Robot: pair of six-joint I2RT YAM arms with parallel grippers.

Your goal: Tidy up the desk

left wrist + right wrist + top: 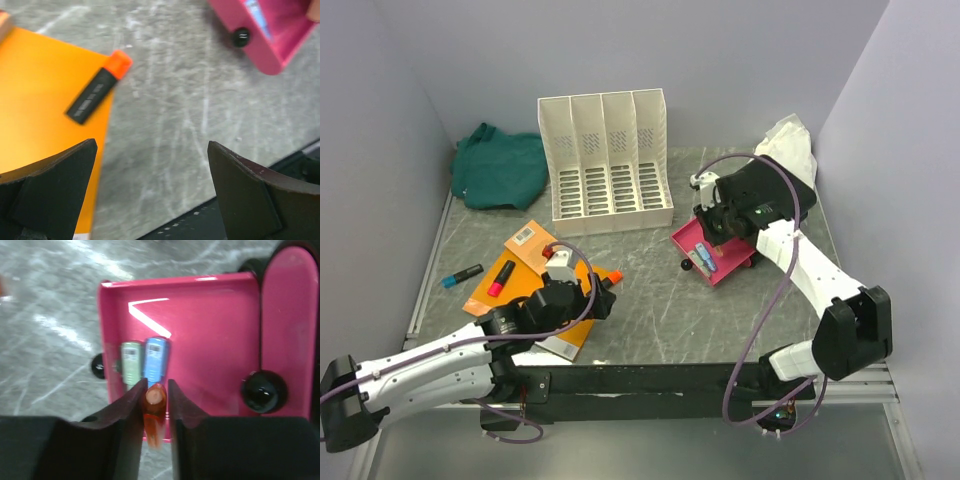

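Observation:
The desk [670, 310] is dark grey-green stone with white veins. My right gripper [155, 395] is opening to let go of an orange marker [155, 412], upright over the near edge of a pink tray [210, 330]. A green marker [131, 360] and a blue marker [156, 357] lie in that tray. My left gripper [151, 145] is open and empty, low over the desk at the right edge of an orange folder [35, 100]. A black highlighter with an orange cap [100, 86] lies on that folder's edge.
A white slotted file organizer [607, 165] stands at the back centre. A green cloth [500, 165] lies back left and a white bag [790, 145] back right. A red-tipped marker [501, 277] lies on the folder and a blue marker [462, 276] on the desk to its left.

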